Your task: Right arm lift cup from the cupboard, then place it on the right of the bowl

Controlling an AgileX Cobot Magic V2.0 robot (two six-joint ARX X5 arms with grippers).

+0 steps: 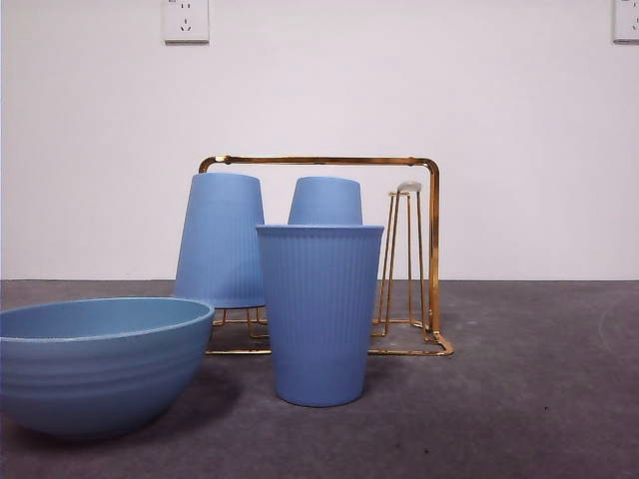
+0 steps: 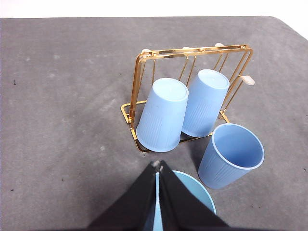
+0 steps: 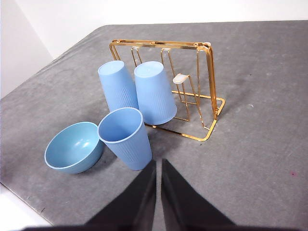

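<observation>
Three blue tumblers share the grey bench (image 1: 539, 399), and only one of them stands upright: the cup (image 1: 319, 314), open mouth up, just to the right of the bowl (image 1: 95, 364) and in front of the cupboard (image 1: 431, 249). Cup and bowl look close together in the right wrist view, with the cup's rim overlapping the bowl's. Two other cups hang upside down on the gold wire pegs, the left cup (image 1: 220, 239) tilted a little and the middle cup (image 1: 325, 201) mostly hidden behind the upright one; inverted like that they would drain and stay put on their pegs. One bare peg (image 1: 408, 187) with a pale tip stands free at the rack's right end, which is likely where the upright cup came from.

Neither arm touches anything. The right hand (image 3: 158, 166) hovers above the bench on the near side of the cup, well clear of it, its two black jaws clenched together with only a hairline between them and nothing held. The left hand (image 2: 158, 168) hangs over the bowl's rim, likewise clenched and empty, evidently waiting.

Judging by how things lie, the placing appears done: the cup rests flat on its narrow base, steady, beside the bowl as asked, so little seems left but to keep clear of it
</observation>
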